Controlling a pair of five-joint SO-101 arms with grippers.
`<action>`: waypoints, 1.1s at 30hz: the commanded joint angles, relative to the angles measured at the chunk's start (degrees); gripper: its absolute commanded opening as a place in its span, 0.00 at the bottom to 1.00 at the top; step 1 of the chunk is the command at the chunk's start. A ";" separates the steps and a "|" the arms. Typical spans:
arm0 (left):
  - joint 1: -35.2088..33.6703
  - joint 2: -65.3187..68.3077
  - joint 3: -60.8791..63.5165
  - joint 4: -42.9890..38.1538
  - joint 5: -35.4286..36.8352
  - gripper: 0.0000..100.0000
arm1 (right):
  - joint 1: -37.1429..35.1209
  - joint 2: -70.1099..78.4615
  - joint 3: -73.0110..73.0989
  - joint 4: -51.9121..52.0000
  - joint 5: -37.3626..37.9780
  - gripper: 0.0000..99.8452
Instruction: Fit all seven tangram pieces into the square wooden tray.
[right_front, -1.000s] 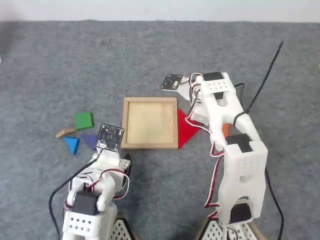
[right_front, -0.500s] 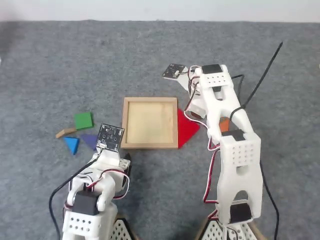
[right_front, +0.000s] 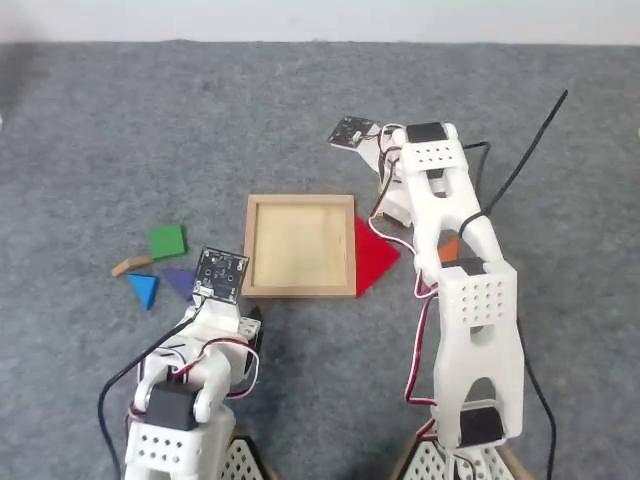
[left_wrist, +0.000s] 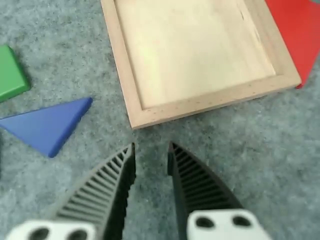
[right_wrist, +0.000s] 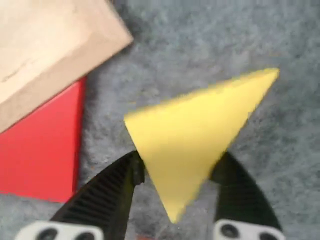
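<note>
1. My right gripper pinches the yellow triangle between its two fingers, one on each side of the piece, over the grey carpet.
2. The yellow triangle sits just off a corner of the square wooden tray, near the red triangle.
3. My left gripper is slightly spread, with nothing between the fingers. It hangs over carpet just outside the near rim of the tray.
4. The tray floor shows bare wood. The red triangle touches the tray's right rim from outside.
5. Left of the tray lies a cluster of a green square, a blue triangle, a purple piece and a tan piece.
6. An orange piece shows beside my right arm.
</note>
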 joint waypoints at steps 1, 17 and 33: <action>0.18 -0.97 -0.48 0.18 0.35 0.10 | -0.75 0.40 -0.18 2.59 -4.04 0.15; 0.18 -0.97 -0.48 0.18 0.35 0.10 | -4.97 -2.86 -21.27 13.49 -29.98 0.35; 0.18 -0.97 -0.48 0.18 0.35 0.10 | -4.35 8.04 -24.09 7.25 -35.16 0.36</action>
